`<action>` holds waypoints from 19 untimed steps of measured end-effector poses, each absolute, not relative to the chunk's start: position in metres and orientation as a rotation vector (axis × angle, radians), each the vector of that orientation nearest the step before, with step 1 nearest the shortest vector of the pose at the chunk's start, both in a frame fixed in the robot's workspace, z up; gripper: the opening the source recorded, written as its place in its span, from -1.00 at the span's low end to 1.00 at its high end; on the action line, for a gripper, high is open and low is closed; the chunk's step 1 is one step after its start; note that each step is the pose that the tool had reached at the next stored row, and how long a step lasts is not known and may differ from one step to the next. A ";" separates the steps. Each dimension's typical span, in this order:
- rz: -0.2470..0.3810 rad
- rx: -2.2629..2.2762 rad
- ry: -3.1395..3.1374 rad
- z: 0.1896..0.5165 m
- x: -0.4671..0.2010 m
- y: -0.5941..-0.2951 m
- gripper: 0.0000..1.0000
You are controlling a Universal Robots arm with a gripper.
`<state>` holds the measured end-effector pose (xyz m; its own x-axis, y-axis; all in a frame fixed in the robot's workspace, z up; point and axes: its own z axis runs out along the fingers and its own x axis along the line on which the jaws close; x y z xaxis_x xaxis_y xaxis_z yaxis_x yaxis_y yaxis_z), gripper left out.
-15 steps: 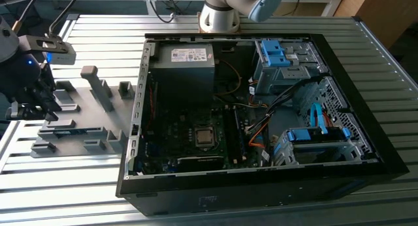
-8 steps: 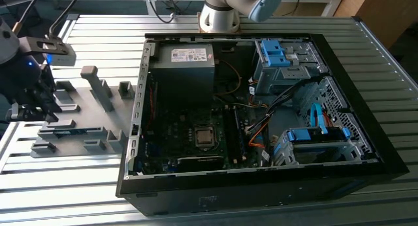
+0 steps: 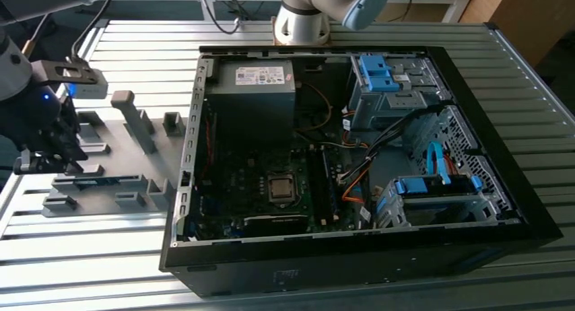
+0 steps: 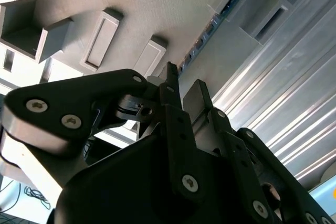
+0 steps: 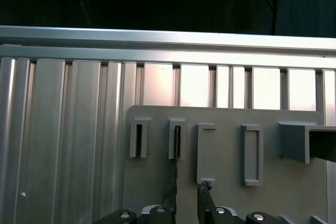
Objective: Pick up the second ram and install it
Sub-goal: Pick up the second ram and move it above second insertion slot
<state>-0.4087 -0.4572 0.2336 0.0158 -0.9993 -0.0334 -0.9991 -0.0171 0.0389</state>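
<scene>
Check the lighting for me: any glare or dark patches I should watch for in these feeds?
Exterior view: even daylight, but the open black computer case interior is shadowed. First wrist view: the ribbed aluminium table glares white beyond the grey plastic slotted holder tray; the background past the table is near black. Second wrist view: table grooves glare bright, the black gripper reads dark.

no print can be read for certain. a pale label (image 3: 256,74) sits on the power supply (image 3: 247,102) inside the computer case (image 3: 359,274); its lines are too small, perhaps ratings text.
</scene>
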 end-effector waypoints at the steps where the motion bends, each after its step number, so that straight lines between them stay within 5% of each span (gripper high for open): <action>1: -0.080 2.236 -2.199 0.232 -0.409 -0.457 -0.36; 19: -0.080 2.236 -2.199 0.213 -0.409 -0.460 -0.36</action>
<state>-0.4086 -0.4603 0.2127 0.0160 -0.9993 -0.0332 -0.9991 -0.0173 0.0390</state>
